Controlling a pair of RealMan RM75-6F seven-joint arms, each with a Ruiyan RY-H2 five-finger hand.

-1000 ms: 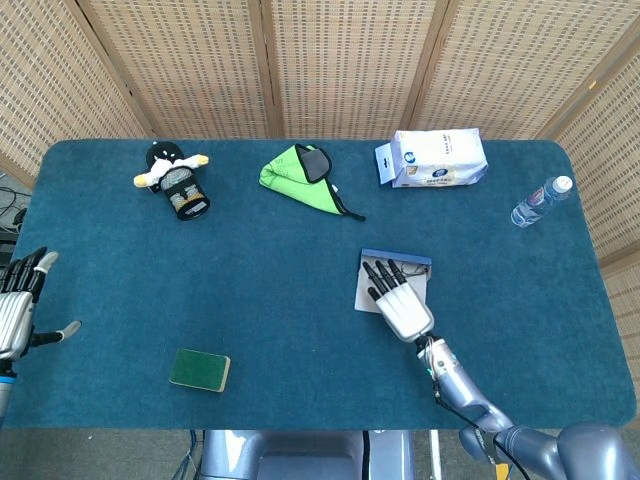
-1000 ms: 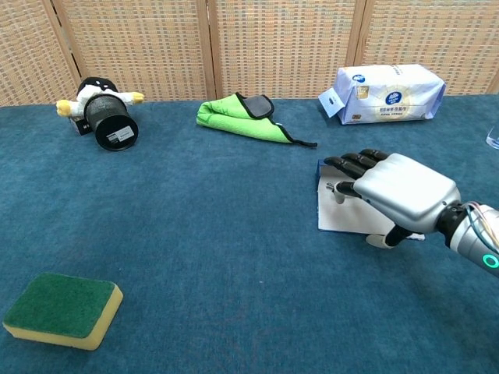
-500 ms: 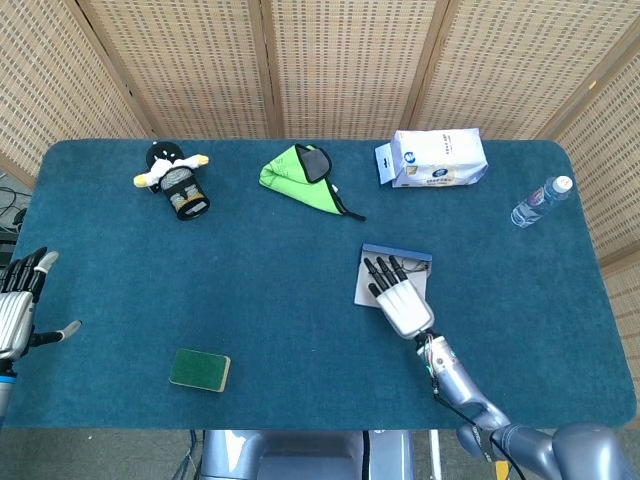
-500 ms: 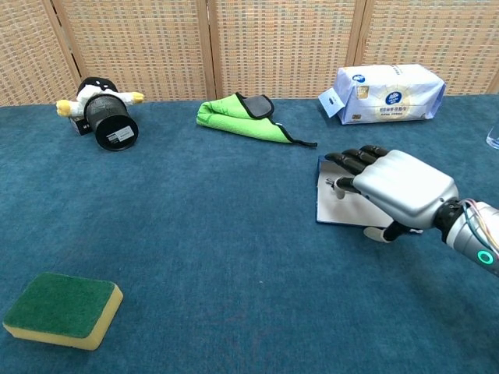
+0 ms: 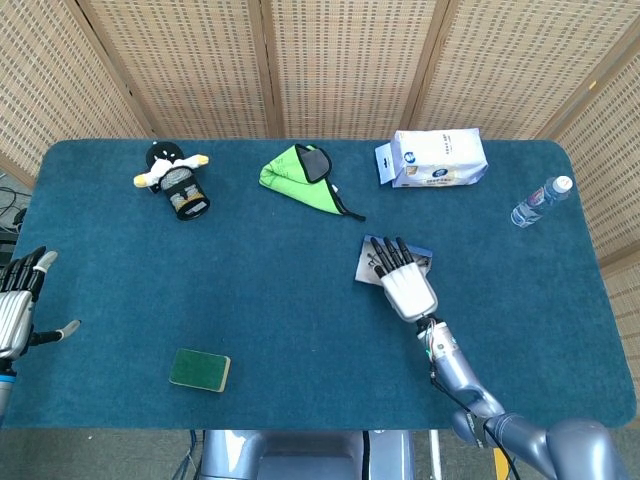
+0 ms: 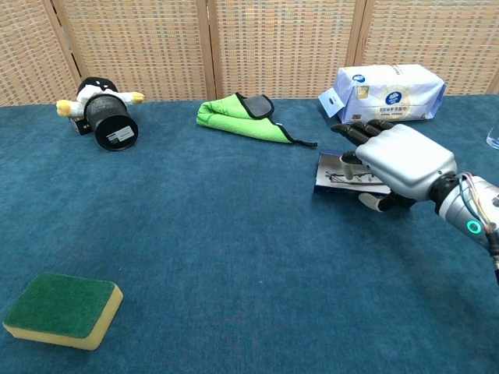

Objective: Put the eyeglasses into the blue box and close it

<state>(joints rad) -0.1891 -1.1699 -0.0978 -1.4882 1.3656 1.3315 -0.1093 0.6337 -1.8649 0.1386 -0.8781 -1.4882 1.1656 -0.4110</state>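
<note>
The blue box (image 6: pixel 330 184) lies right of the table's middle, and the thin-framed eyeglasses (image 6: pixel 340 176) show inside it. My right hand (image 6: pixel 399 160) reaches over the box from the near side, fingers stretched across the top and thumb tucked below. The box's white lid is mostly hidden under the palm and stands raised off the table. From the head view the right hand (image 5: pixel 404 284) covers most of the box (image 5: pixel 366 266). My left hand (image 5: pixel 18 304) hovers at the table's far left edge, fingers apart and holding nothing.
A green cloth (image 5: pixel 298 175) and a penguin toy with a black cup (image 5: pixel 178 186) lie at the back. A white wipes pack (image 5: pixel 436 158) sits behind the box, a water bottle (image 5: pixel 540 202) at the right edge. A green sponge (image 5: pixel 200 370) lies front left.
My right hand has moved away from me over the box, taking the white lid up from flat on the table. The eyeglasses inside now show. The left hand has stayed put.
</note>
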